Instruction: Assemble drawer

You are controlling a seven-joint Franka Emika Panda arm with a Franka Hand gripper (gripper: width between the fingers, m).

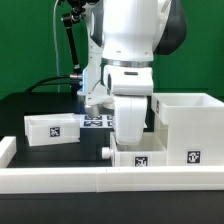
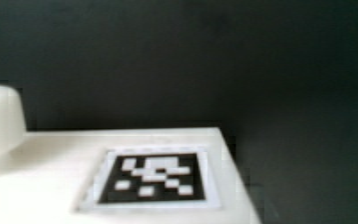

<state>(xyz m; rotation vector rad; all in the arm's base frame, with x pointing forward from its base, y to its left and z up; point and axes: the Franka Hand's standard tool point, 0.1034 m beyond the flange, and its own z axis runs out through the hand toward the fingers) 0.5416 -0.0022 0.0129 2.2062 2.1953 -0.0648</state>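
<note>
The exterior view sits low and close before the black table [image 1: 75, 148], facing level across the rail [image 1: 60, 178] at 6 o'clock toward the arm [image 1: 130, 60] at 12 o'clock. The wrist view looks steeply down, very near, onto a tagged white part [image 2: 51, 150]; both views share that table.

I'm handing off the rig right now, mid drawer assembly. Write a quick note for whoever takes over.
Pincer: low over the middle tray; its fingertips are hidden, so I cannot tell whether it is open or shut.
Housing: on the exterior view's right, right beside that tray.
Second tray: standing apart on the exterior view's left.
Done: the middle tray is partly in the housing; the second tray is still outside.
Left: probably slide each tray fully into the housing.
</note>
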